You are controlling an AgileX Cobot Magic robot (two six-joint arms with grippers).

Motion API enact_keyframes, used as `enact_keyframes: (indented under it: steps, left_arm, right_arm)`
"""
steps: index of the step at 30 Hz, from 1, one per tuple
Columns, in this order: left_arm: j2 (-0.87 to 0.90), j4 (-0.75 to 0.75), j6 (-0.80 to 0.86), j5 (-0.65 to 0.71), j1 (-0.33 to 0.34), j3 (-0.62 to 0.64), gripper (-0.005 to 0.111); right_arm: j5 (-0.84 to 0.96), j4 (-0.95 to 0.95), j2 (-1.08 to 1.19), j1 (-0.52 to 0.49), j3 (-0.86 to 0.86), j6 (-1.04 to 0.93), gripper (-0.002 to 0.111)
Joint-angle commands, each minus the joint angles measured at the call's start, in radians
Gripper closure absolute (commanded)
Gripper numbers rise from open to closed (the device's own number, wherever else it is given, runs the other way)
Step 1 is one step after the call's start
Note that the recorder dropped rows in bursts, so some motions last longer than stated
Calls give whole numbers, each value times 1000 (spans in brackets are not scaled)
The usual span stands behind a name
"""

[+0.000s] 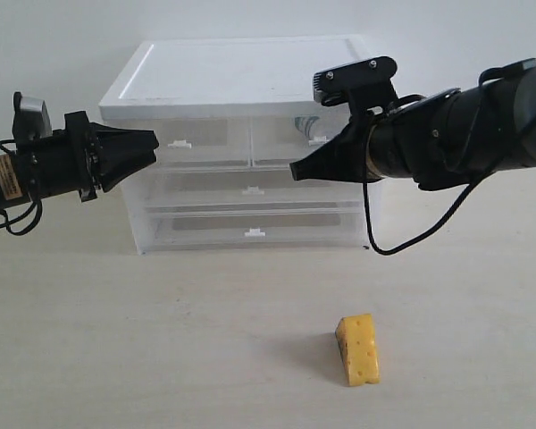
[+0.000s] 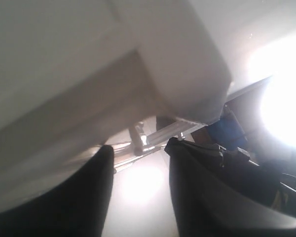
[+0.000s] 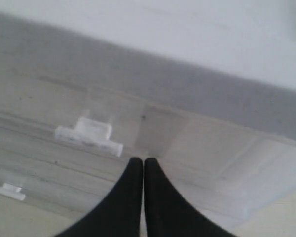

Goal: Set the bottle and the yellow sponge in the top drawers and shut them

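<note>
A: Sponge position?
B: The yellow sponge (image 1: 358,349) lies on the counter (image 1: 161,340), well apart from the drawer cabinet (image 1: 241,71).
A: Hands?
B: The left hand (image 1: 152,143) is at the cabinet's left edge, level with the top drawers (image 1: 205,134); the right hand (image 1: 297,170) is before its front.

The drawer cabinet (image 1: 241,80) stands at the back of the worktop (image 1: 116,340). The sponge (image 1: 358,349) lies well in front of it, toward the right.

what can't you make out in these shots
- exterior view: the bottle isn't clearly visible; the right gripper and its arm cover part of the top right drawer
- left wrist view: glare and blur hide whether the left gripper touches the cabinet
- right wrist view: blur makes drawer contents unreadable
</note>
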Motion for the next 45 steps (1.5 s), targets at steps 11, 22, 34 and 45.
enact_keyframes:
  steps: [11,22,34,45]
  left_arm:
    - [1,-21,-40,16,-11,-31,70]
    - [1,-92,65,74,-110,-37,70]
    - [1,-112,-45,128,-112,-37,70]
    - [1,-129,3,155,-77,-35,70]
  right_arm:
    - [-35,-47,3,-25,-42,22,108]
    - [-28,-47,3,-25,-53,18,108]
    - [-50,-47,3,-25,-53,-5,108]
    - [-61,-47,3,-25,-53,-13,108]
